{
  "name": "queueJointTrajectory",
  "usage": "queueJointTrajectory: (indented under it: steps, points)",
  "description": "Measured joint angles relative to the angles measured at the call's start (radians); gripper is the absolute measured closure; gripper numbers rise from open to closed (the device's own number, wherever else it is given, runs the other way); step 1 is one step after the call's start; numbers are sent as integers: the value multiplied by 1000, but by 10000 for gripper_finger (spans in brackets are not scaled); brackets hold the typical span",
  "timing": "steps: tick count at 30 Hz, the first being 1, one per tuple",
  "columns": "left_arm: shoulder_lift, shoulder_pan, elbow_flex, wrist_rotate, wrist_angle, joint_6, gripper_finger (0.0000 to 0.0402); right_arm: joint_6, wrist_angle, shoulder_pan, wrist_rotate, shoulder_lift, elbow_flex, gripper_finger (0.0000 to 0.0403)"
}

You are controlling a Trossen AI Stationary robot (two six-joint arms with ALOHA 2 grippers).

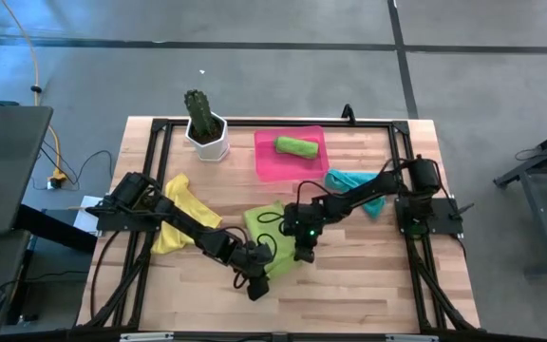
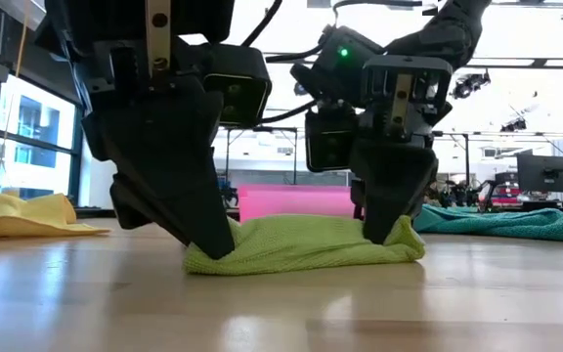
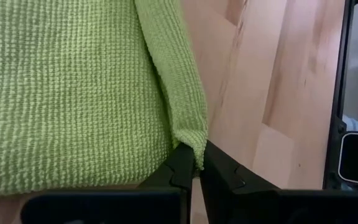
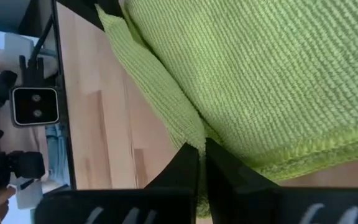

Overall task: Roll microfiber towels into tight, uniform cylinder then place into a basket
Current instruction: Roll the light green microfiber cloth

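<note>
Nearest you, at about 6 o'clock on the table [image 1: 349,285], your left gripper [image 1: 256,288] is down on the wood, its fingers clenched on the near corner of the flat green towel [image 1: 266,233]; the left wrist view shows the folded edge of the cloth [image 3: 188,140] pinched right between the dark tips. Just beside it, toward 5 o'clock from the table's middle, your right gripper [image 1: 304,255] is clamped on the same towel's other near corner, with the hem [image 4: 194,140] running down into its closed fingers. In the low view both grippers stand on the board with the green cloth [image 2: 301,244] bunched low between them.

The towel itself lies at the middle of the table, spread flat and reaching back from your two grips.

At 9 o'clock the yellow towel [image 1: 180,204] lies crumpled under the left arm. At 3 o'clock the teal towel [image 1: 349,180] sits in a loose heap beneath the right arm.

Farther back, at 12 o'clock, the pink basket [image 1: 269,166] rests at the table's far edge, with one rolled green towel [image 1: 294,145] lying inside it. Just beside the basket, toward 11 o'clock, a cactus in a white pot [image 1: 205,133] stands upright.
</note>
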Motion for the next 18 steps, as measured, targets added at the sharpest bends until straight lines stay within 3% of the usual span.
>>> queueJointTrajectory:
  steps: [6, 11, 18]
  points:
    - [-21, 18, 0, 3, -2, 30, 389, -14, -5, 1, 12, -1, -2, 402]
    - [-65, 21, 2, 1, -25, 199, 370, -22, -6, 1, 18, -1, -3, 402]
    - [-101, 21, 0, -1, -198, 294, 335, -40, -1, 2, 22, -1, -4, 402]
